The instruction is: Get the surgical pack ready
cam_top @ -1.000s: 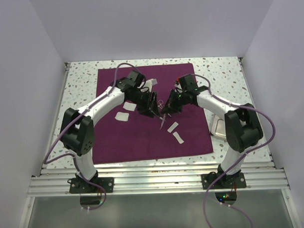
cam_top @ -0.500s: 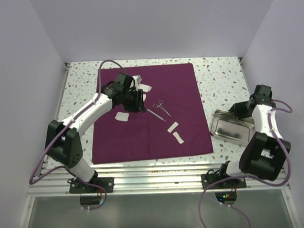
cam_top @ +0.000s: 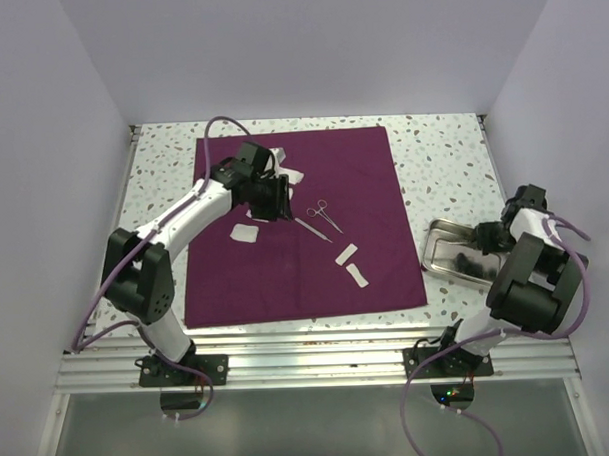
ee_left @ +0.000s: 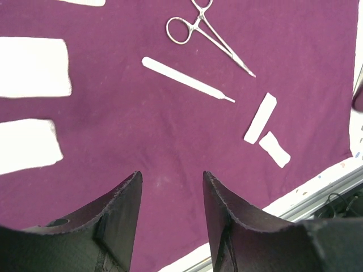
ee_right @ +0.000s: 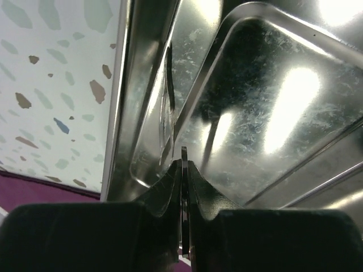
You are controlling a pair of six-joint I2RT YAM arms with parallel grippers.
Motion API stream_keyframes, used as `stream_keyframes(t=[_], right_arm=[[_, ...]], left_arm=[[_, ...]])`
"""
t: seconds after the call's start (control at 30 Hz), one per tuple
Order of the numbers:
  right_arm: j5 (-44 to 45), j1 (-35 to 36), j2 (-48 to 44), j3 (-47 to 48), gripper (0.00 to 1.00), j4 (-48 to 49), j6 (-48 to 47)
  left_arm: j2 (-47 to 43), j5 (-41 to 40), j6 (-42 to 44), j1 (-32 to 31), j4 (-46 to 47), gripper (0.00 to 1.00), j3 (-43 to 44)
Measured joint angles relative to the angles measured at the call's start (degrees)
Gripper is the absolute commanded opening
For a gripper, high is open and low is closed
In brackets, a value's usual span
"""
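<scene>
One cloth, two instruments, five pads (wrist count) beyond spread left fingers; right fingers pinch a thin metal instrument in one tray. Speckled counter, white walls.

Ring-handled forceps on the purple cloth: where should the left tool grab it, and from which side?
Take the forceps on the slim shank just past the rings, coming straight down from above with the left tool turned to close across the shank. It lies flat on the cloth, so a side approach probably finds no edge. Mind the straight handle lying alongside.
</scene>
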Motion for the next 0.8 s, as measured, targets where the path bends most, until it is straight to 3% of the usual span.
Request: stream_keyframes(t=[0.43, 0.8], right_arm=[[4.8, 2.0, 1.7, 2.7, 0.52, -4.1, -7.3], [14.7, 34.9, 2.7, 31.8, 0.57, -12.6, -21.4]], left_arm=[[11.5, 3.0, -5.2, -0.2, -0.4, 0.53, 8.2], [15.4, 3.2, -9.4, -0.3, -3.3, 0.52, 11.2]])
